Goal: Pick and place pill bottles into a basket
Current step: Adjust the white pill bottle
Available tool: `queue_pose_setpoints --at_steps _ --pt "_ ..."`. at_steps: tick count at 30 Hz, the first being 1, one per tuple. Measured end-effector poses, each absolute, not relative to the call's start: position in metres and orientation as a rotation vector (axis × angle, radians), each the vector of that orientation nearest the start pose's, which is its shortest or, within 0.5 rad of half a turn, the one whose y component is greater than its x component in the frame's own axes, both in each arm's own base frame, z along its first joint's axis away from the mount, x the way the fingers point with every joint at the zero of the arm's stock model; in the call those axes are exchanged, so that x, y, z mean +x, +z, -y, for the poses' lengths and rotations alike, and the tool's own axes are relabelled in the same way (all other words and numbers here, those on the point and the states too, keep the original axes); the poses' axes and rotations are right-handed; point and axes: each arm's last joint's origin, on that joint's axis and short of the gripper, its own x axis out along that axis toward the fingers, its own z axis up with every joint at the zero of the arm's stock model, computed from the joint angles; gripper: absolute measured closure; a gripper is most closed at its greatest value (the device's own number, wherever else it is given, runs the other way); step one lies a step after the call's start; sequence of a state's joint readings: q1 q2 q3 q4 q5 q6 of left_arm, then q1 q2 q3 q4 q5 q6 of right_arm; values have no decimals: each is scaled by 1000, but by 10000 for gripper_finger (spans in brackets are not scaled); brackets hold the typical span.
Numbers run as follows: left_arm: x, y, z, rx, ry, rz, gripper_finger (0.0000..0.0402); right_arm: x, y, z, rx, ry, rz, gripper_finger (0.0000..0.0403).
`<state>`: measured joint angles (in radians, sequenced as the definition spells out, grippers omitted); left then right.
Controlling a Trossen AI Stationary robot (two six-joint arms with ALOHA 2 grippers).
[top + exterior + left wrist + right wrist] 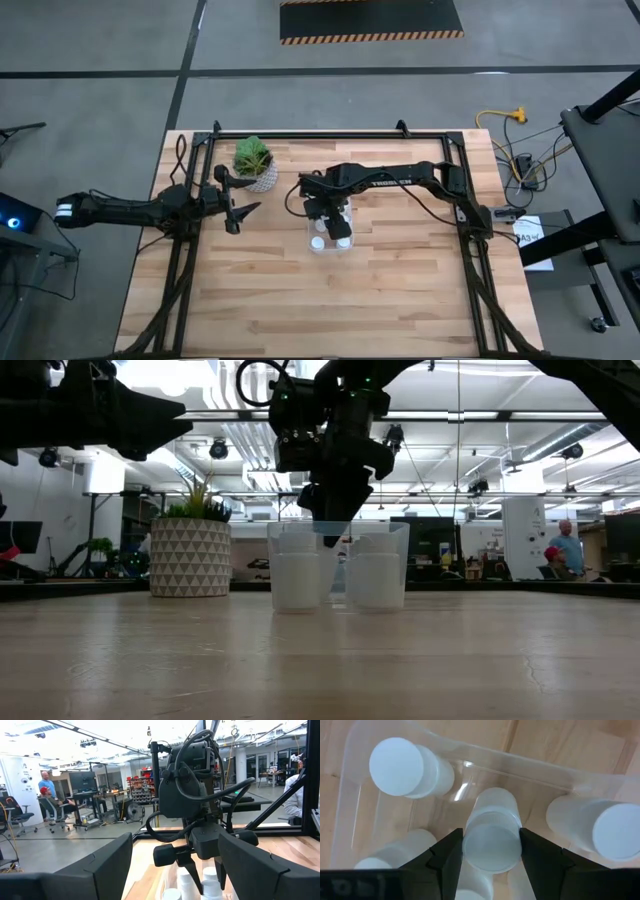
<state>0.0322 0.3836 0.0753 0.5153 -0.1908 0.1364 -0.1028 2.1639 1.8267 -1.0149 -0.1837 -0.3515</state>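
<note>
While the right gripper [490,851] hangs inside the clear basket [331,247] at table centre, its fingers clamp one pill bottle [491,832] upright among other bottles [409,768]. Left gripper [240,213], fingers spread, waits beside the potted plant [254,161], left of the basket.

potted plant [254,162] stood in a white patterned pot near the wood table's [330,300] far edge, seated person [46,795] sat in the room beyond

Bright ceiling lamps backlight the low view, leaving the dark right end effector [331,532] silhouetted; glare streaks the transparent plastic basket [470,762] beneath it.
</note>
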Motion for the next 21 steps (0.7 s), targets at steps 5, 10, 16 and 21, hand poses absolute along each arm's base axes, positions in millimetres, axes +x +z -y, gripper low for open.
queue_pose_setpoints --at_steps 5,10,16,21 --pt "121 205 -9 119 236 192 125 438 204 40 -105 300 -1300 225" --pt "121 205 -9 119 236 191 125 439 204 40 -115 304 -1291 225" --pt "121 205 -9 119 236 191 125 440 205 40 -120 303 -1276 219" --pt "121 205 -9 119 236 191 125 441 205 40 -120 302 -1272 187"
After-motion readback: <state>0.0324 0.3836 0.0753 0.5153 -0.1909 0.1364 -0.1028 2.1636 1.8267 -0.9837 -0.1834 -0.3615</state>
